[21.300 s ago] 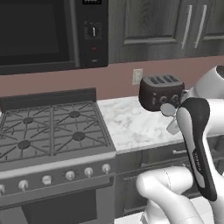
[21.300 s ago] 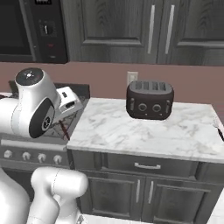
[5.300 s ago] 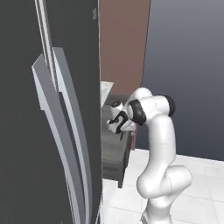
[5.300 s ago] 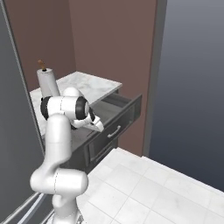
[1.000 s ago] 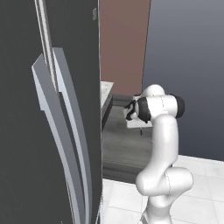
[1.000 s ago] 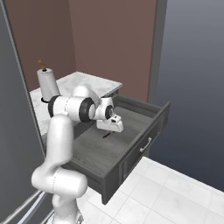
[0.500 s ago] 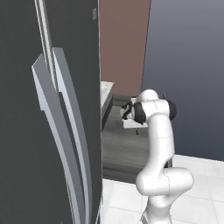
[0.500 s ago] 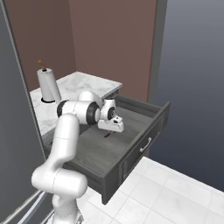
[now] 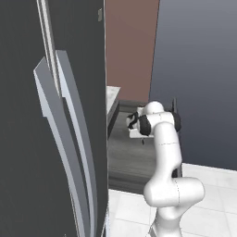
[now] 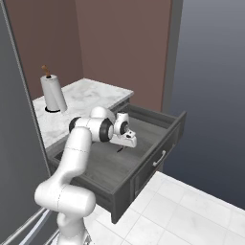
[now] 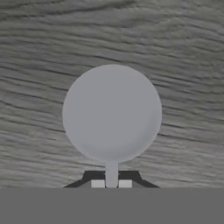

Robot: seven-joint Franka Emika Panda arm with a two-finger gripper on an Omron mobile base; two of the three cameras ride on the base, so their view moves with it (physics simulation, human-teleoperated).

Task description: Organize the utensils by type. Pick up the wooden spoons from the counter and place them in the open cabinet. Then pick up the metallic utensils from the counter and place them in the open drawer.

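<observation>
Hanging over the open drawer [image 9: 121, 155] in the left base view, the pincer [image 9: 142, 140] points down at the dark wood-grain floor, with a thin dark sliver below it that is too small to name. To its left a tall dark door [image 9: 51, 115] with long grey handles [image 9: 69, 139] blocks most of that side, and a strip of the counter [image 9: 112, 99] shows beyond its edge. To the right of the arm stands a grey wall with white floor tiles [image 9: 208, 199] below.

From the right base view the drawer's whole shape is plain: low walls ring the pincer [image 10: 120, 150] on all sides, the front panel with its handle [image 10: 159, 158] stands well apart to the right, and bare floor lies all around the fingertips. Behind and to the left, on the marble counter [image 10: 91, 98], stands a paper towel roll [image 10: 52, 93].

Looking along the pincer [image 11: 111, 183], the hand view gives what the others cannot: the jaws are closed on the thin neck of a metallic utensil [image 11: 111, 113]. Its round silver head sits to one side of the tips, long axis across the fingers, flat above the drawer floor beneath.
</observation>
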